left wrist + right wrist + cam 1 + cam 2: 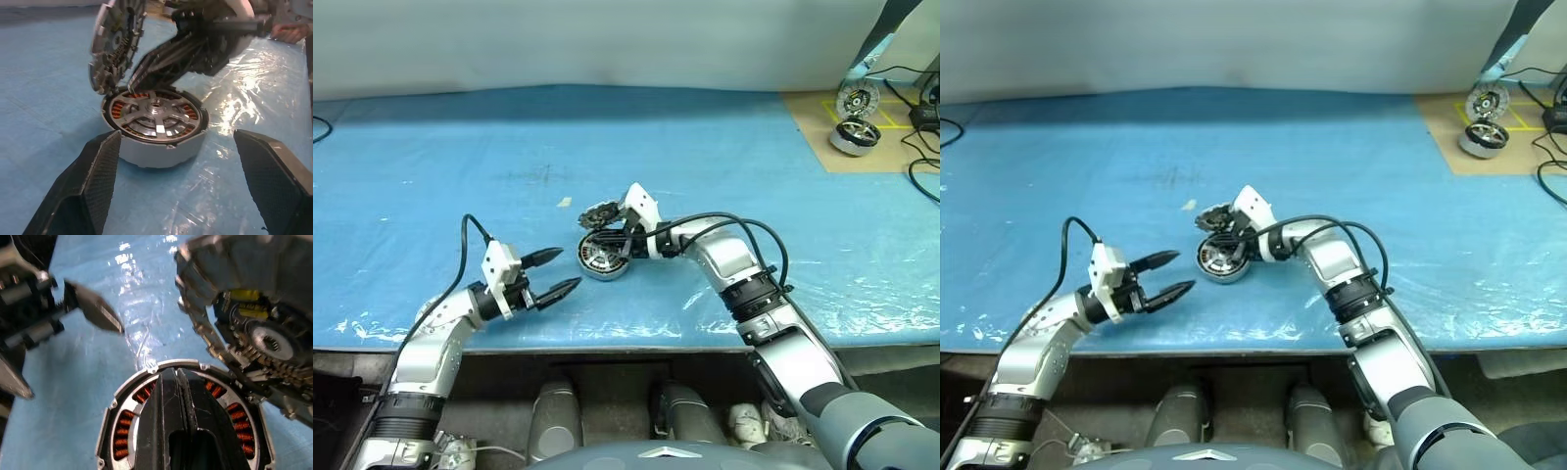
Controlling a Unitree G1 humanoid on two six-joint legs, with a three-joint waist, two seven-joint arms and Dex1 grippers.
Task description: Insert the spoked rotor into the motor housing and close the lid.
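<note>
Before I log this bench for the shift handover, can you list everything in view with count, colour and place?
motor housing: one, silver rim, copper windings, mid-table on the blue sheet
spoked rotor: one, seated inside the housing
lid: one, silver-grey, tilted up on edge at the housing's far rim
blue sheet: one, covering the table
brown board: one, far right corner, carrying two silver wheels
cables: black, far right edge
left gripper: open, near the housing
right gripper: shut, over the housing
</note>
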